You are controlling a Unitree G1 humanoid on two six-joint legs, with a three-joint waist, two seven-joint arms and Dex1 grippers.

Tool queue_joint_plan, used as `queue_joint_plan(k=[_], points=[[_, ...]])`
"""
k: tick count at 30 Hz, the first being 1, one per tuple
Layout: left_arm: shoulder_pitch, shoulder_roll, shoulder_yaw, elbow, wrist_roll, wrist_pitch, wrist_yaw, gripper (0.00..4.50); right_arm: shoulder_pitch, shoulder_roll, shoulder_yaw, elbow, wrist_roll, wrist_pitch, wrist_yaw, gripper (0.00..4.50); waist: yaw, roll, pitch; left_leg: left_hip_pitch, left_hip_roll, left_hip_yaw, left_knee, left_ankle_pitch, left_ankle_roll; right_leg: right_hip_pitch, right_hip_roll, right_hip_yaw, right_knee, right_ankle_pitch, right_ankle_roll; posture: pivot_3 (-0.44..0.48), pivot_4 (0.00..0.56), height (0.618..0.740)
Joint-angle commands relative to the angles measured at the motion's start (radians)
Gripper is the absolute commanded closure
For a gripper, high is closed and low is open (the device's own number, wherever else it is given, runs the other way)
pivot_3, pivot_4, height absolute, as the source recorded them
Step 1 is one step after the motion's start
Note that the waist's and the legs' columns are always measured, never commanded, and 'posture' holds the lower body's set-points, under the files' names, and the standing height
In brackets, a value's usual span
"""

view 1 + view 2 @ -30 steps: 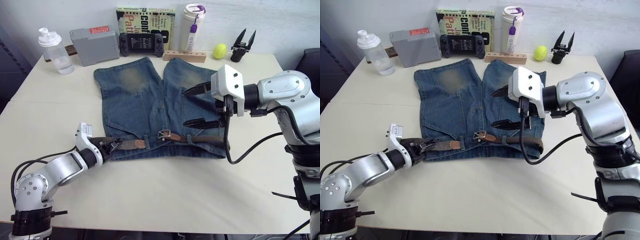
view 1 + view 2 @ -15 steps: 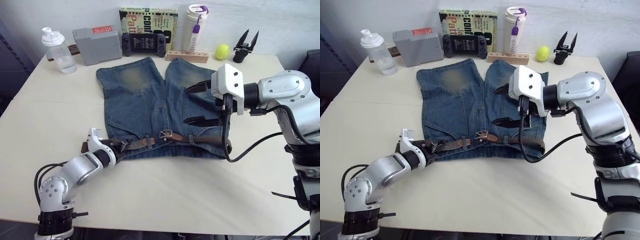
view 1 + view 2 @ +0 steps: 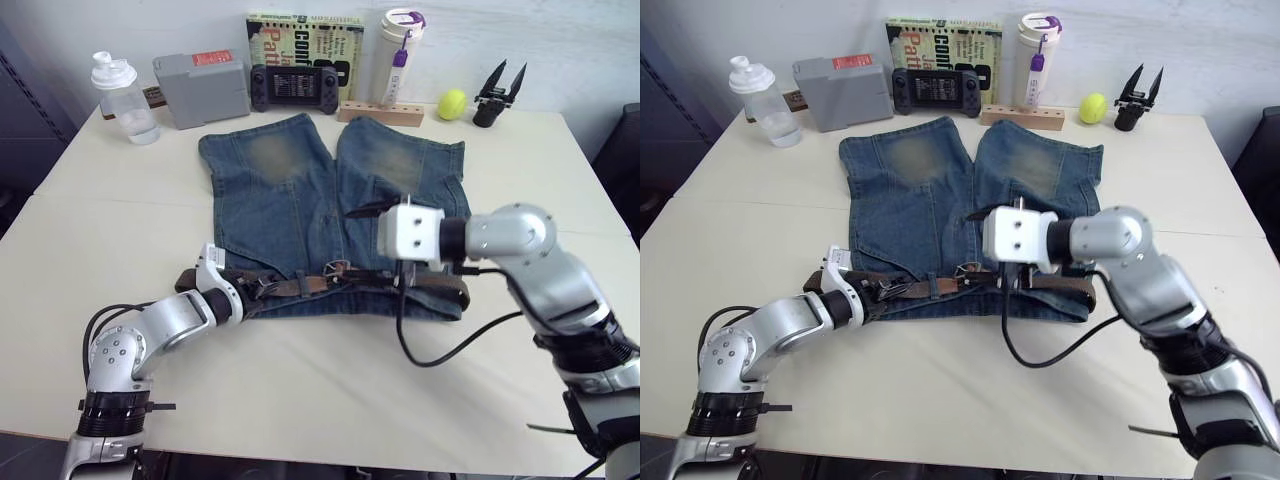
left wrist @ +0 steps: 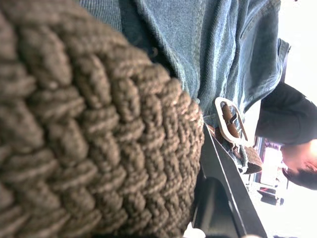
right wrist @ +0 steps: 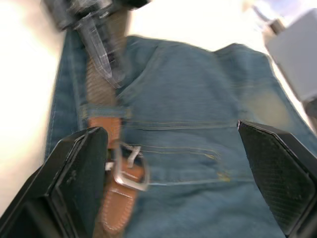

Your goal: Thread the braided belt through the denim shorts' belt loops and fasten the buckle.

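So, left gripper [image 3: 243, 291] clamped on braided belt [image 3: 290, 286] at waistband edge of denim shorts [image 3: 940, 200], right gripper [image 5: 173, 163] spread wide, buckle [image 5: 130, 171] just below, between fingers. Feed slow, keep strap flat, pinch buckle before fastening

Denim shorts [image 3: 300, 200] flat on table; braided belt [image 3: 330, 282] along waistband, buckle [image 3: 335, 268] unfastened.

Cream tabletop [image 3: 330, 390]. Denim shorts [image 3: 300, 200] spread flat mid-surface, braided belt [image 3: 300, 285] along the waistband. Along the far edge: clear bottle [image 3: 125, 85], grey box [image 3: 203, 90], handheld console [image 3: 293, 85], wooden block [image 3: 380, 112], yellow ball [image 3: 452, 103], black gripper part [image 3: 499, 95].
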Motion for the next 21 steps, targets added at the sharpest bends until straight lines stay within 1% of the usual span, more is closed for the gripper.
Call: queue_joint_plan(k=[1,5,8,11,17,21], points=[[-0.020,-0.005,-0.023,0.069,0.003,0.019,-0.024,4.50,0.050,0.024,0.008,-0.060,-0.097,-0.125,-0.081,0.07,-0.001,0.000,0.000,0.000,0.000,0.000,0.000,0.000,0.000,0.000,0.000,0.000,0.000,0.000,0.000,0.000,0.150,0.697],[-0.051,-0.020,-0.047,0.126,-0.012,0.065,-0.050,4.50,0.131,0.009,0.029,-0.073,-0.190,-0.267,-0.112,0.07,0.002,0.000,0.000,0.001,-0.001,0.000,0.000,0.000,0.000,0.001,0.000,0.000,0.000,0.000,0.001,0.000,0.150,0.697],[-0.070,-0.030,-0.062,0.146,-0.014,0.091,-0.065,4.50,0.164,0.014,0.027,-0.064,-0.229,-0.320,-0.131,0.07,0.007,0.000,0.000,0.002,-0.001,0.000,0.000,0.000,0.000,0.002,0.000,0.000,0.000,0.001,0.001,0.000,0.150,0.697],[-0.073,-0.034,-0.079,0.153,-0.014,0.140,-0.082,4.50,0.175,0.027,0.037,-0.032,-0.306,-0.398,-0.179,0.07,0.009,0.000,0.000,0.002,-0.001,0.000,0.000,0.000,0.000,0.002,0.000,0.001,0.000,0.001,0.001,0.000,0.150,0.697],[-0.075,-0.007,-0.086,0.169,-0.014,0.185,-0.110,4.50,0.180,0.060,0.059,0.069,-0.427,-0.526,-0.272,0.07,0.011,0.000,0.000,0.002,-0.001,0.000,0.000,0.000,0.000,0.002,0.000,0.001,-0.001,0.001,0.001,0.000,0.150,0.697],[-0.086,0.011,-0.083,0.184,-0.014,0.194,-0.118,4.50,0.184,0.069,0.075,0.114,-0.463,-0.580,-0.300,0.07,0.008,0.000,0.000,0.002,-0.001,0.000,0.000,0.000,0.000,0.002,0.000,0.001,-0.001,0.001,0.001,0.000,0.150,0.697]])
